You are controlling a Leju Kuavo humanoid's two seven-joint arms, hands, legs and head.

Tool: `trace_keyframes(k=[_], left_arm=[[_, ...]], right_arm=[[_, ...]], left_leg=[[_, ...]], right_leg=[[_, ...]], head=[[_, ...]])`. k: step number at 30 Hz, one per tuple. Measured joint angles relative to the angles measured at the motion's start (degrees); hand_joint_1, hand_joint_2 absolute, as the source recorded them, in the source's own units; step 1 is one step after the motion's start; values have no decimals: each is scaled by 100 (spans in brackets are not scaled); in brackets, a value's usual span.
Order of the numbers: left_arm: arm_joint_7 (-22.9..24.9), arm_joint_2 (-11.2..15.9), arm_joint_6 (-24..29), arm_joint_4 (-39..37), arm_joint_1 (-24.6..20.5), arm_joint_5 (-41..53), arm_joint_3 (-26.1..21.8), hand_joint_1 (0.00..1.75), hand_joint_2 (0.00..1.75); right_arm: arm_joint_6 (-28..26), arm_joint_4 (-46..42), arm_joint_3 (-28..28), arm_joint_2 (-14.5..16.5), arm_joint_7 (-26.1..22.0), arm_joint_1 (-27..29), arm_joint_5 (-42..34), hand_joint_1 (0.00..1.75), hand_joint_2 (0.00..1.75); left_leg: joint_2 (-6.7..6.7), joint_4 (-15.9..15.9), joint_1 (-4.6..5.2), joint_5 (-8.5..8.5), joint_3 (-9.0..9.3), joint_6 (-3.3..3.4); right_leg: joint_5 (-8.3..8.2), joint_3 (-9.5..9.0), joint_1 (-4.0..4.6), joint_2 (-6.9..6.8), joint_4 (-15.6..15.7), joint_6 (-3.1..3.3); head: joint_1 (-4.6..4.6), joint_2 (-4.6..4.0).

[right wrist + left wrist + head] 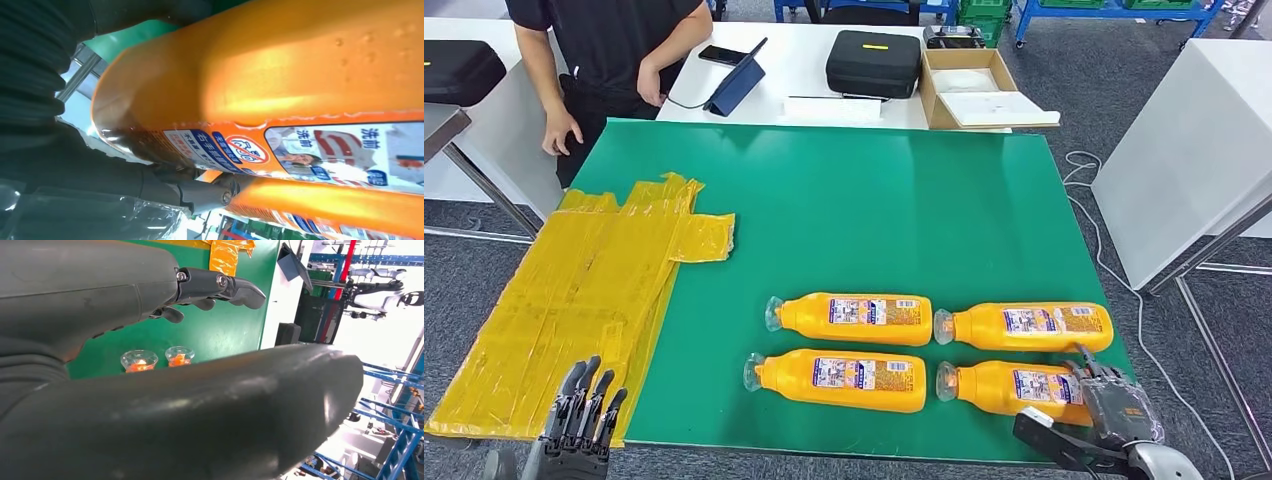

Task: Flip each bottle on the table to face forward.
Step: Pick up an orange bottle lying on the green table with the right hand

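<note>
Several orange bottles with clear caps lie on their sides on the green table [854,200], caps to the left, white printed labels up. They form two rows: far-left bottle [854,318], far-right bottle [1029,326], near-left bottle [839,380], near-right bottle [1004,388]. My right hand [1114,410] grips the base end of the near-right bottle, fingers over it and thumb on its near side. The right wrist view shows that bottle [300,75] pressed close, a dark finger [200,192] curled under it. My left hand [579,425] hovers open off the front-left corner, fingers [220,287] extended.
A crumpled yellow plastic sheet [584,290] covers the table's left side. A person [604,50] sits at the far left beside a white table with a tablet [736,80], a black case [874,62] and a cardboard box [984,90]. Bare green surface lies behind the bottles.
</note>
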State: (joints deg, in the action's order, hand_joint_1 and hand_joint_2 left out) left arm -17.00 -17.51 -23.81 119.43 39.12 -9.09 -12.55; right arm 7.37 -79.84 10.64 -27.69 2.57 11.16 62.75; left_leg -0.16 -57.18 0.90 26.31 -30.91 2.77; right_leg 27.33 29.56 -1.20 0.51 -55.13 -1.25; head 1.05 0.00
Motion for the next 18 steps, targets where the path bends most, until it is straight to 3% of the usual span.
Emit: trace_keyframes(k=[18], left_arm=[[27,178,149,0,-16,-64,201,0,0]], right_arm=[[19,11,107,-103,165,-12,-180,174,175]], left_leg=[[-2,-1,-2,-1,11,1]], right_leg=[[0,-6,0,-3,1,-3]], head=[[-1,0]])
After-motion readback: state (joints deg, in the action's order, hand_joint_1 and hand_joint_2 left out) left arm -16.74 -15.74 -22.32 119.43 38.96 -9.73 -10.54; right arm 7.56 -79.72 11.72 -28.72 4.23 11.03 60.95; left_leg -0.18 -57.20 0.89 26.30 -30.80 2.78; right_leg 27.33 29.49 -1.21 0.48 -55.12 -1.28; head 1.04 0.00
